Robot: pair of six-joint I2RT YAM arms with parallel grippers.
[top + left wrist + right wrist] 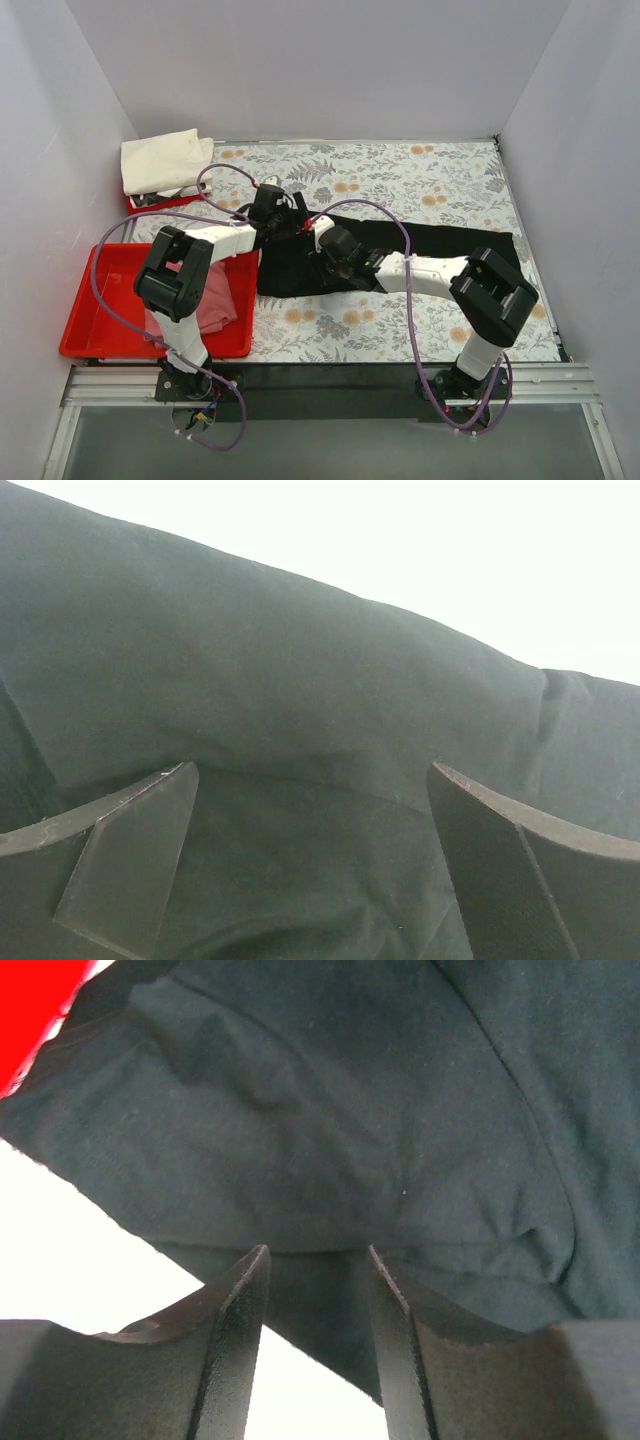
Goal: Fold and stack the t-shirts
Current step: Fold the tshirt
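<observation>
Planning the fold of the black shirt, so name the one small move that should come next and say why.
Probably close the left gripper on the black t-shirt. Its jaws stand wide open with the cloth right between them, while the right gripper has narrow jaws around a fold of the same shirt; a fold likely needs both holds.

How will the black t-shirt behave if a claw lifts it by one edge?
Probably floppy: the black t-shirt lies in soft folds and creases, so the free part should sag and trail. Likely light for its size, since the cloth layers look thin. Pushed, it would probably bunch up on the floral tablecloth rather than slide as one piece.
</observation>
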